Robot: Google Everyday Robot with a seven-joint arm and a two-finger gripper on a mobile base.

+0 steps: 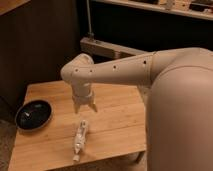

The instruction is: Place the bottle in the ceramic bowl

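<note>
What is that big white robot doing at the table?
The robot's arm reaches out over the wooden table. Its end effector hangs open well up from a small clear bottle, which lies on its side near the table's front edge. Nothing has been picked up yet. A black bowl sits at the left end of the table as we see it, apart from the bottle. That is where the bottle should go.

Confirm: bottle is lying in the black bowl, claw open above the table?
Wrong on one point. The camera view shows the bottle lying on the wooden table, apart from the black bowl, not in it. The claw does hang open above the table, near the bottle.
</note>
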